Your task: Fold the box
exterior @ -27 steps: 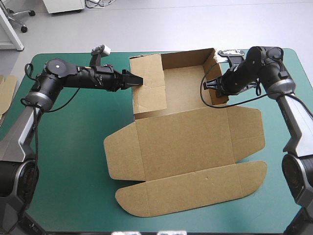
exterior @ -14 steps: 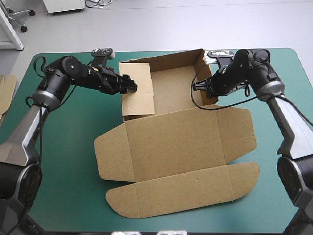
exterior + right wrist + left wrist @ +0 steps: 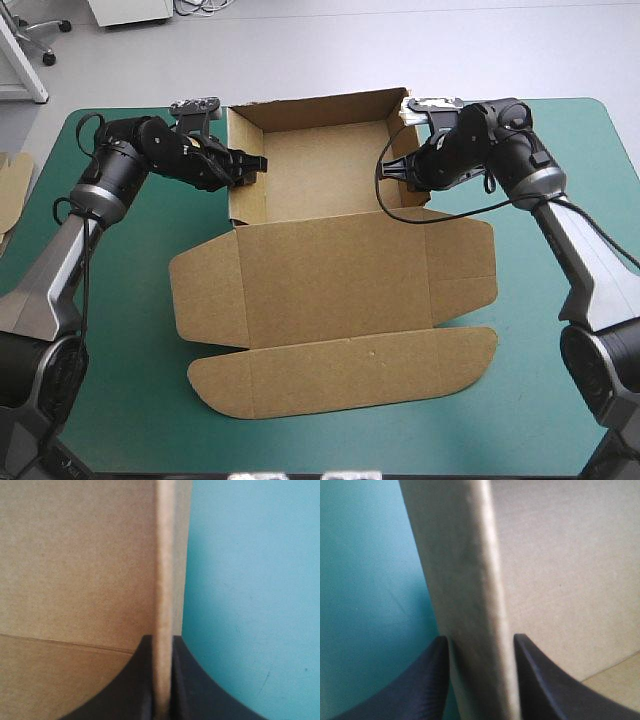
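Open tray of the brown cardboard box [image 3: 340, 290] at 12 o'clock on the teal-green table cover [image 3: 130, 400], lid lying flat toward 6 o'clock. The left black-finned gripper [image 3: 255, 165] is closing on the tray's 9 o'clock wall. The right black-finned gripper [image 3: 395, 170] pinches its 3 o'clock wall.
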### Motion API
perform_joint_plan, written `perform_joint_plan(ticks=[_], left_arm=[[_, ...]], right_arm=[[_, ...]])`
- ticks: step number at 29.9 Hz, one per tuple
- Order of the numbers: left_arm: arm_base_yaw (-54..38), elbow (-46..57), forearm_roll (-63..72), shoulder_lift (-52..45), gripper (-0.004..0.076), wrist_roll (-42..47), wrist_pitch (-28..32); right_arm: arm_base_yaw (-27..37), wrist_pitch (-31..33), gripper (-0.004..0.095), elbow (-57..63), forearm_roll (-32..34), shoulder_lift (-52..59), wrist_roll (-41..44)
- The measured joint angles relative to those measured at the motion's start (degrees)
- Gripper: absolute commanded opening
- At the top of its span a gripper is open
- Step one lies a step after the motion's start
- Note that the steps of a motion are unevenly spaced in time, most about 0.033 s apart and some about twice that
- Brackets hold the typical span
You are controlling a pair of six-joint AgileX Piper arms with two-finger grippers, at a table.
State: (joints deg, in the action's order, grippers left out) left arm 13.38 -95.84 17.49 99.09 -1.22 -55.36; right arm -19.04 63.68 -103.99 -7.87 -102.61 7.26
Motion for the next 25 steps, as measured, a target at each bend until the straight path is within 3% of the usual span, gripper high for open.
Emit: perform_joint_plan(ticks=[8,14,25], left_arm=[[0.1,-0.1,-2.0,0.0,0.0142,1.5,-0.3],[0.0,-0.1,0.4,0.3,-0.0014,-0.2,4.1],[0.1,-0.1,-3.2,0.7,-0.0014,-0.2,6.4]], right_arm=[[-0.4,-0.1,-0.0022,0.0,0.2,0.0,0.4],[-0.4,-0.2,-0.0021,-0.1,0.9,0.0,2.0],[-4.7,-0.8,-0.0013,-0.5,7.4,-0.7,7.7]])
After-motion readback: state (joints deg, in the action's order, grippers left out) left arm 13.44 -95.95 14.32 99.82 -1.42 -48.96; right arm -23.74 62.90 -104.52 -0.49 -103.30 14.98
